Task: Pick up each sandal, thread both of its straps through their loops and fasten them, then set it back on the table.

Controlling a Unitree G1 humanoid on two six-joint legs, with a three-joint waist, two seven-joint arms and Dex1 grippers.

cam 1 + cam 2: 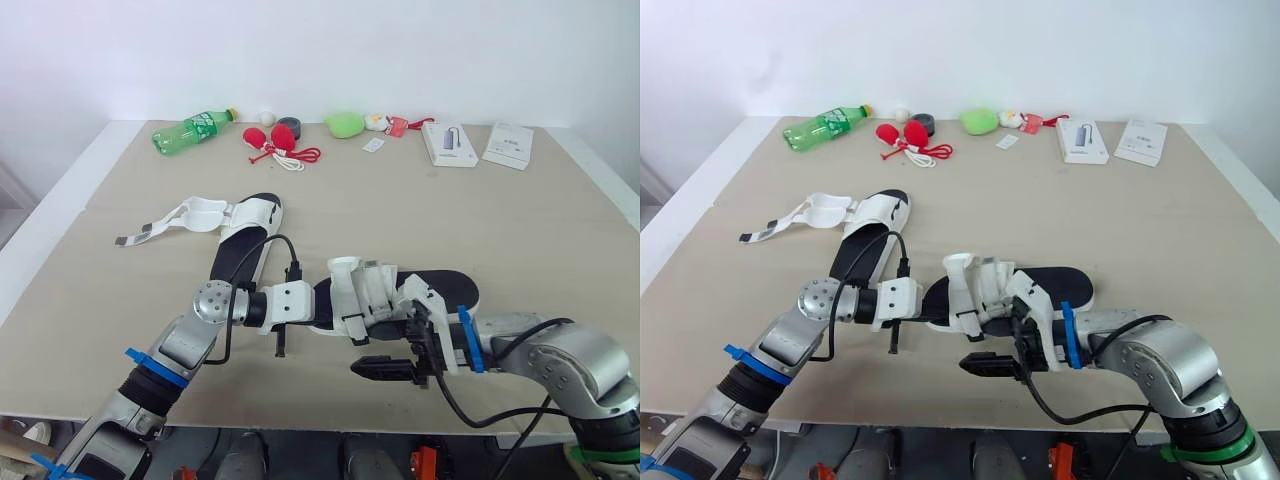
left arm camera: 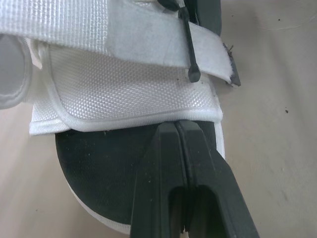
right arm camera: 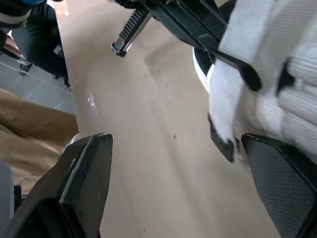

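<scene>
Sandal [image 1: 445, 288] under work lies on its sole at the near middle of the tabletop [image 1: 520, 220], between the two grippers, toe end toward the left arm. Left gripper [image 2: 177, 126] is at the toe end, over the black footbed. Its fingers are pressed together, tips touching the piped edge of the white upper. We see no fabric caught between them.

Right gripper [image 3: 176, 141] sits at the near side of the sandal, spread wide and holding nothing. A loose strap [image 3: 223, 94] hangs down just beside one finger; we see bare tabletop between the two fingers.

Second sandal [image 1: 250, 215] lies farther back on the left, well apart from both grippers. Its straps are open and trail out to the left.

Along the far edge we note a green bottle [image 1: 195, 130], red items [image 1: 275, 140], a tape roll [image 1: 288, 127], a white box [image 1: 448, 143] and a booklet [image 1: 508, 143]. All are well clear of the arms.
</scene>
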